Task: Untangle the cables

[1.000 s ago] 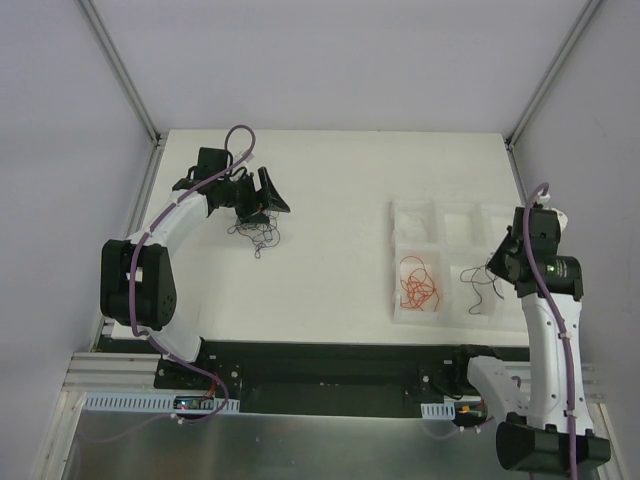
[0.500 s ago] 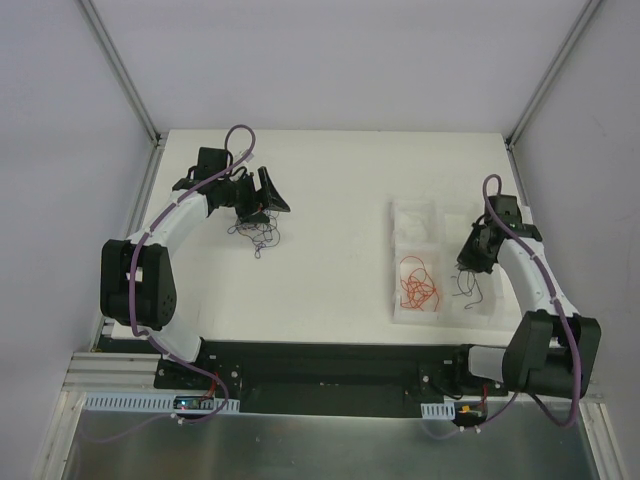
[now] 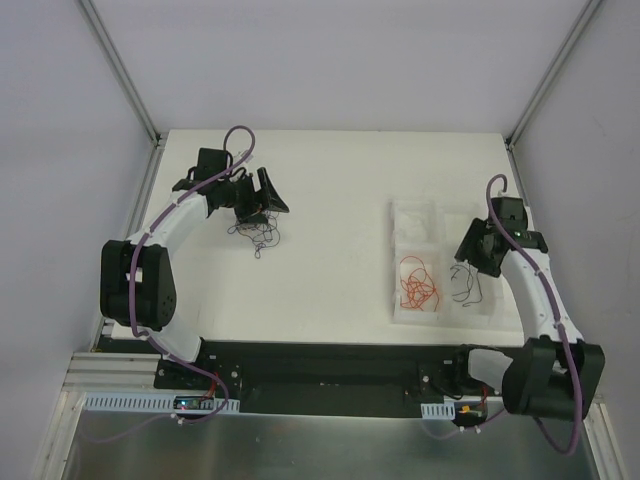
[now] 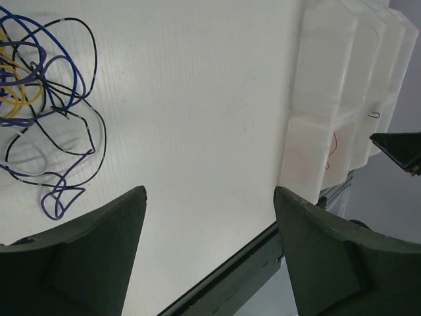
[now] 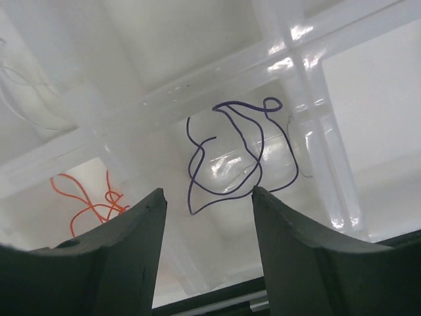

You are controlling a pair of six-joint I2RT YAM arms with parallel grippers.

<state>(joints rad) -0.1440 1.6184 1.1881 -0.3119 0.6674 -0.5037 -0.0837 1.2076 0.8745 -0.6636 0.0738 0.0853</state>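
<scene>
A tangle of blue, black, purple and yellow cables (image 3: 258,232) lies on the white table, at the upper left of the left wrist view (image 4: 39,79). My left gripper (image 3: 270,198) hovers just above it, open and empty (image 4: 209,197). A single purple cable (image 5: 233,148) lies loose in the near middle compartment of the clear tray (image 3: 393,240), where it looks dark from above (image 3: 465,285). My right gripper (image 3: 467,257) hangs over it, open with nothing between its fingers (image 5: 208,194). Orange cables (image 3: 418,283) sit in the neighbouring compartment (image 5: 92,201).
The tray's dividers (image 5: 197,99) stand raised between compartments, and a far one holds pale thin wires (image 5: 26,92). The tray also shows at the right of the left wrist view (image 4: 325,79). A black rail (image 3: 320,365) runs along the table's near edge.
My right arm came down and moved a little to the left over the tray. Its jaws opened and the purple cable now lies loose in the compartment. The left arm stayed still.
</scene>
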